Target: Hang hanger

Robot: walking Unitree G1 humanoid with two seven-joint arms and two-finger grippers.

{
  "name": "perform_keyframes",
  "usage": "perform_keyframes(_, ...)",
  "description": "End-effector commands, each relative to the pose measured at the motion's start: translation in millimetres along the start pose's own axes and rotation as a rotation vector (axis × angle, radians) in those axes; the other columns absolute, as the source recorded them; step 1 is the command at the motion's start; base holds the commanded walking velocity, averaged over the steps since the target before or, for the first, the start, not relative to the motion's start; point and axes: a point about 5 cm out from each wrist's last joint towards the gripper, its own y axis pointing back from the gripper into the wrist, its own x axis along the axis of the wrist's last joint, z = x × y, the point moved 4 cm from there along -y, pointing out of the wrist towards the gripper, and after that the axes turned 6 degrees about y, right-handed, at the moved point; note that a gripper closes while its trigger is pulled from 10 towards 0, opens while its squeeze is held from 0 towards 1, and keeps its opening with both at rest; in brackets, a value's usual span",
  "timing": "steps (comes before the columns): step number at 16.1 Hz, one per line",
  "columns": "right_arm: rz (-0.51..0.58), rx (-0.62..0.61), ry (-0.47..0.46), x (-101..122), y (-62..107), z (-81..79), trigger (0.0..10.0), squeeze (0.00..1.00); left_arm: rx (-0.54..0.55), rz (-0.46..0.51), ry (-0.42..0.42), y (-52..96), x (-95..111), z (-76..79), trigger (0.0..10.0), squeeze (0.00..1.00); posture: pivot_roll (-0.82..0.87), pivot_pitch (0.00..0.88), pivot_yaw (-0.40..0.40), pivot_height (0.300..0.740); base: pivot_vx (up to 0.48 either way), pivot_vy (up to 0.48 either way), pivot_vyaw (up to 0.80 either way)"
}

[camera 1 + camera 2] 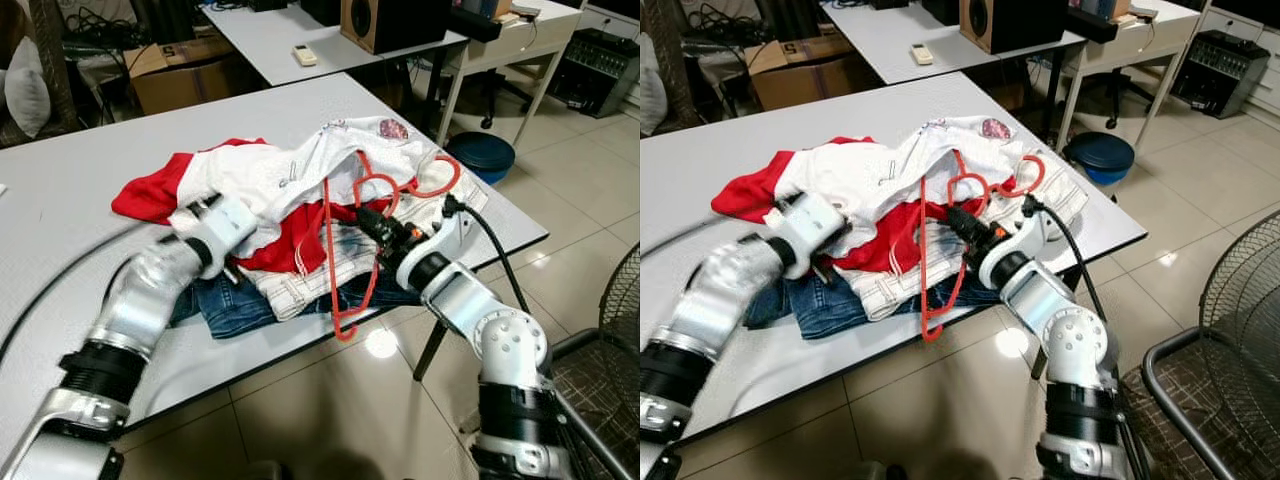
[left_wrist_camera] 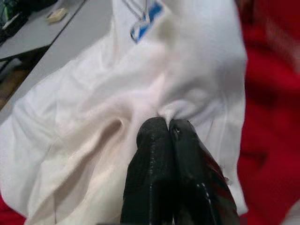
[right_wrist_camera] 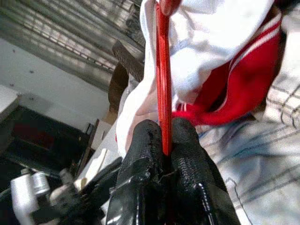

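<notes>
Right gripper [image 3: 161,140] clamped on red hanger [image 1: 345,250] over clothes pile on grey table [image 1: 80,200], left gripper [image 2: 168,129] pinching white shirt [image 2: 117,93] fabric, both narrow.

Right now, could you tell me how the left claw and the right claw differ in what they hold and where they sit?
The left claw is shut on the white shirt, pinching a fold of soft cloth; the right claw is shut on the red hanger, a thin rigid bar. The left claw sits over the pile's left side, the right claw at its right side near the table edge. Both have black fingers closed tight.
</notes>
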Motion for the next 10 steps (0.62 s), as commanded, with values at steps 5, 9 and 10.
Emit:
perform_keyframes(5,0.058,0.012,-0.013,13.9,-17.8,-5.6,10.0,0.0,-0.084,0.047,0.066,20.9,25.7,-15.4,0.0,0.0,0.07,0.02,0.062,0.74,0.0,0.0,0.0)
perform_keyframes(9,0.11,0.013,-0.043,27.2,-29.6,-6.9,10.0,0.0,-0.212,0.106,0.164,33.0,46.0,-1.1,0.0,0.0,0.08,0.022,0.064,0.74,0.0,0.0,0.0)
perform_keyframes(10,0.124,0.003,-0.029,30.4,-32.5,-5.3,10.0,0.0,-0.262,0.122,0.205,36.8,51.1,2.7,0.0,0.0,0.08,0.023,0.065,0.74,0.0,0.0,0.0)
